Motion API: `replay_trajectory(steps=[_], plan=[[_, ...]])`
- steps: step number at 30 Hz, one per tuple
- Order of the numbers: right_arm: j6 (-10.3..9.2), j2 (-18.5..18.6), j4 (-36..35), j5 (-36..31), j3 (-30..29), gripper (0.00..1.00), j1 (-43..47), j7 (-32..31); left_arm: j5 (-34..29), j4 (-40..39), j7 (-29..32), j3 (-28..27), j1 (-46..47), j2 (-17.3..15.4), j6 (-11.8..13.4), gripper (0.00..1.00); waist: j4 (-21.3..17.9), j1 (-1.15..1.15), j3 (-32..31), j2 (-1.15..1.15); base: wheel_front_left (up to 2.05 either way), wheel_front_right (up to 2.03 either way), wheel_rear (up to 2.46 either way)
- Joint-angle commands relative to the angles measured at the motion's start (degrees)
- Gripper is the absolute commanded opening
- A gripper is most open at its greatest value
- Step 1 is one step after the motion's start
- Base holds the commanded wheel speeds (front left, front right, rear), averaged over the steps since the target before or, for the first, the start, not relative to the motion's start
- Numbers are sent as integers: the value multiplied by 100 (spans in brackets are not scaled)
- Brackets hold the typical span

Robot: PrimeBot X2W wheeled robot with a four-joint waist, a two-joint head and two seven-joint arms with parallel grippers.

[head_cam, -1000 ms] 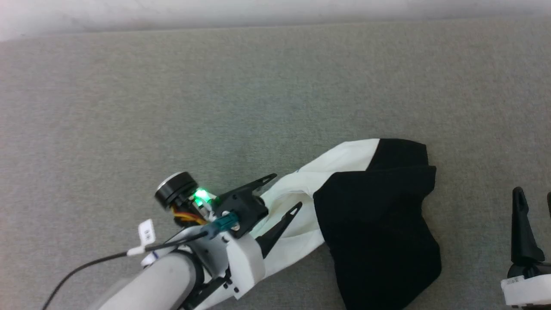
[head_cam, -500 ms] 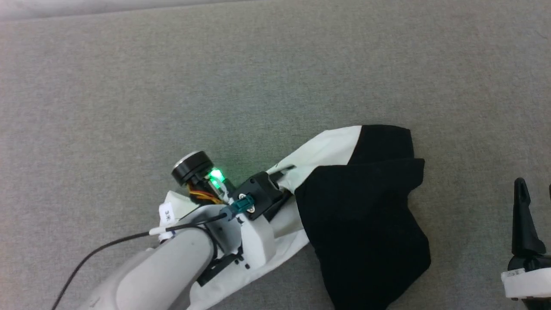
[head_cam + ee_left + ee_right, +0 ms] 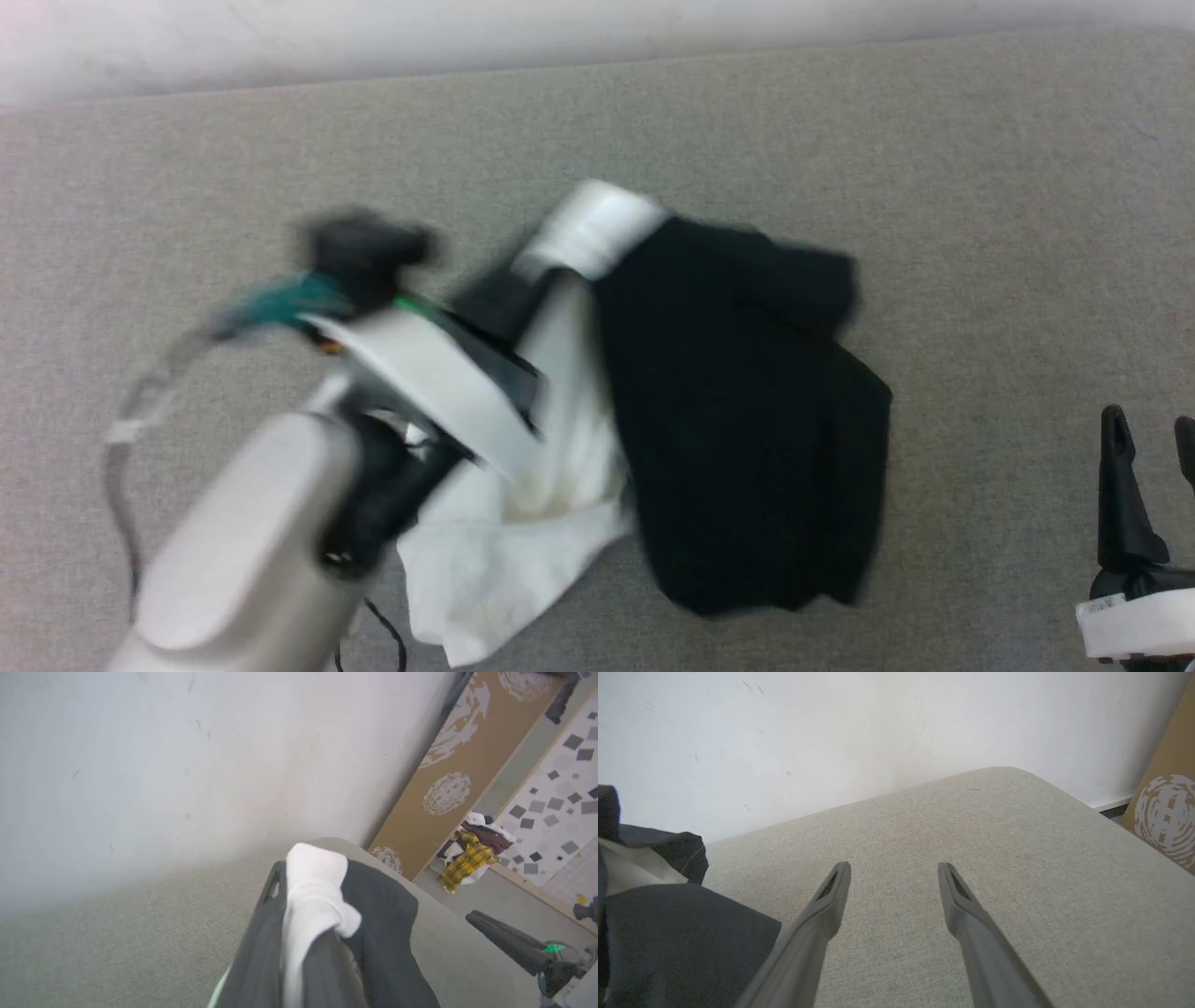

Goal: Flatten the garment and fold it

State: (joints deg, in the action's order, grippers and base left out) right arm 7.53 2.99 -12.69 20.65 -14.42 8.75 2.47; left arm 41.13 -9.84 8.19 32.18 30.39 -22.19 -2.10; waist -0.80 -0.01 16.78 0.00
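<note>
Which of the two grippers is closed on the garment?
The left gripper: it is shut on a white fold of the garment. The right gripper is open above the grey surface, apart from the cloth.

You had one garment (image 3: 738, 411) at the head view's centre and two grippers: the left gripper (image 3: 518, 280) left of centre, the right gripper (image 3: 1148, 439) at the lower right edge. One grey cushion (image 3: 840, 140) lay beneath. At the left wrist view's right side you had one clothes heap (image 3: 472, 856) and one brown board (image 3: 481, 756).
</note>
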Motion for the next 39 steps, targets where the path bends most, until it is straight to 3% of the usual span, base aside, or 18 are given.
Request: replay_trajectory(steps=[1,5,10,11,13,14,19,25,32,35,39], plan=[[-4,-12,-9,21,24,100,35,-1,457,99,-150,-461,-196,93,239,0,29,1,-41,0,0,0,0],[-4,-12,-42,11,41,100,52,-22,945,665,-508,-1462,-510,89,901,0,-32,1,54,0,0,0,0],[-4,-12,-59,-1,19,100,84,-43,818,1512,-694,-1823,-992,-62,1520,0,-78,1,199,0,0,0,0],[-4,-12,-64,-3,14,100,88,-44,803,1660,-704,-1845,-1076,-45,1637,7,-78,1,220,0,0,0,0],[-4,-12,-75,-8,9,100,90,-51,737,1887,-712,-1816,-1206,-25,1794,42,-72,1,250,0,0,0,0],[-4,-12,-79,-12,7,100,89,-58,720,1944,-732,-1799,-1243,2,1829,100,-64,1,259,0,0,0,0],[-4,-12,-91,-50,-13,100,70,-111,526,1860,-988,-1664,-1245,62,1798,100,55,1,211,0,0,0,0],[-4,-12,-79,-63,3,100,76,-172,-313,1013,-1039,-1103,-1157,-351,1734,100,203,1,55,0,0,0,0],[-4,-12,-90,-65,12,100,93,-214,-1095,21,-393,-152,-1105,-653,1597,100,292,1,34,0,0,0,0],[-4,-12,-114,-68,42,100,60,-235,-1493,37,103,455,-1025,-734,1434,100,283,1,87,0,0,0,0],[-4,-12,-152,-88,58,100,24,-263,-1634,344,521,742,-931,-831,1299,100,216,1,171,0,0,0,0]])
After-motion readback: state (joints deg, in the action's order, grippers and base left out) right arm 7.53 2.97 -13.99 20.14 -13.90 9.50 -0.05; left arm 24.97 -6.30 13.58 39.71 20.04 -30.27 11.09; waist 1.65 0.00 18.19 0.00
